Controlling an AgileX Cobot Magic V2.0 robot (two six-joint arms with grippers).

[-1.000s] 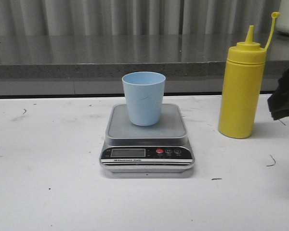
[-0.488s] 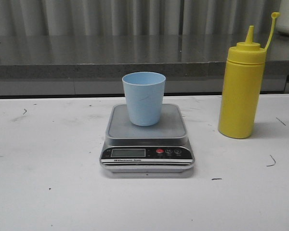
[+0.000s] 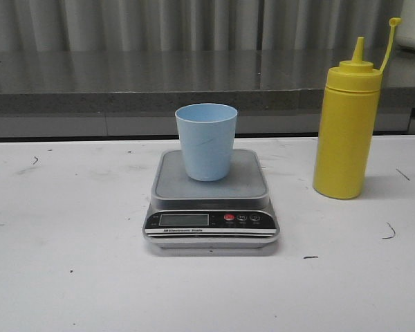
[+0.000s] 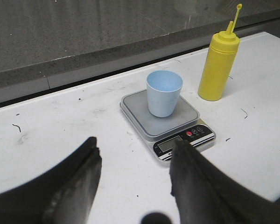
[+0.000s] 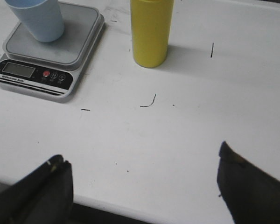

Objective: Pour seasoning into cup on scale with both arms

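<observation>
The pale blue cup [image 3: 206, 141] stands upright on the grey platform of the silver scale [image 3: 211, 200] at the table's middle. The yellow seasoning bottle [image 3: 347, 121] stands upright to the right of the scale, nozzle bare, cap strap sticking up. Neither gripper shows in the front view. In the left wrist view the left gripper [image 4: 136, 151] is open and empty, above the table short of the scale [image 4: 177, 123], cup [image 4: 164, 93] and bottle [image 4: 218, 65]. In the right wrist view the right gripper [image 5: 142, 161] is wide open and empty over the table's front edge, well back from the bottle [image 5: 150, 31] and scale [image 5: 51, 51].
A grey counter ledge [image 3: 159, 83] and wall run behind the white table [image 3: 69, 277]. The tabletop carries small dark scuff marks [image 3: 390, 232].
One second ago a black gripper part showed at the right edge of the front view beside the bottle. It has drawn back out of that view. Cup, scale and bottle have not moved.
</observation>
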